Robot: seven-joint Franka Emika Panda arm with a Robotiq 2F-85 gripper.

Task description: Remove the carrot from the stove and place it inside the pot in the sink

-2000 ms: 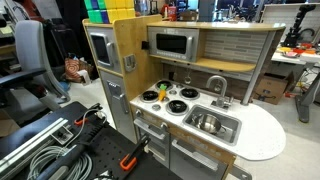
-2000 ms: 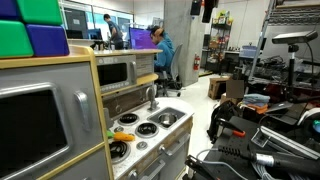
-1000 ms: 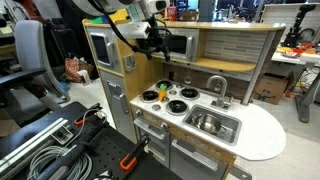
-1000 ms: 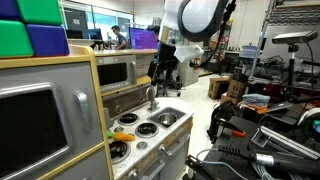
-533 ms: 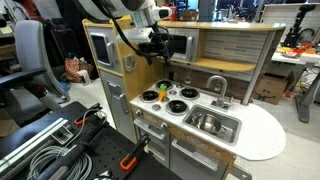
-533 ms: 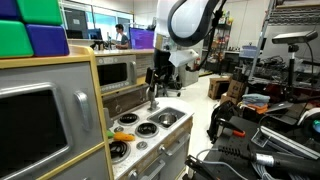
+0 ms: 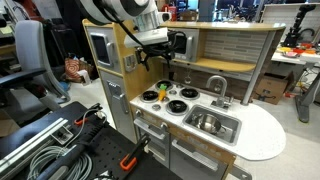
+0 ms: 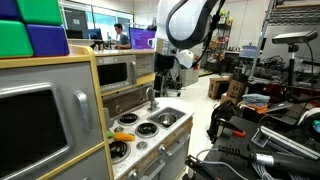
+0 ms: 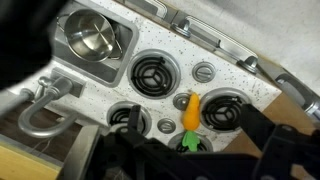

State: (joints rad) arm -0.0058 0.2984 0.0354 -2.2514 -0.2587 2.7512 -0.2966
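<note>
The carrot (image 9: 190, 110) lies on the white stove (image 9: 175, 62) among the black burner discs, its green end over the nearest disc. It also shows in both exterior views (image 7: 163, 91) (image 8: 122, 135). My gripper (image 9: 193, 126) is open and empty; it hangs well above the stove, with its dark fingers on either side of the carrot in the wrist view. It also shows in both exterior views (image 7: 166, 62) (image 8: 160, 76). The silver pot (image 9: 92, 40) (image 7: 204, 122) stands in the steel sink (image 9: 122, 30) (image 7: 235, 121), beside the stove.
The curved grey faucet (image 9: 40, 108) (image 7: 215, 84) rises behind the sink. A grey microwave door (image 7: 172, 44) and a wooden shelf sit just behind the gripper. The white rounded countertop (image 7: 262, 135) extends past the sink.
The arm came into view from above and moved down and over the stove. The carrot and pot have not moved.
</note>
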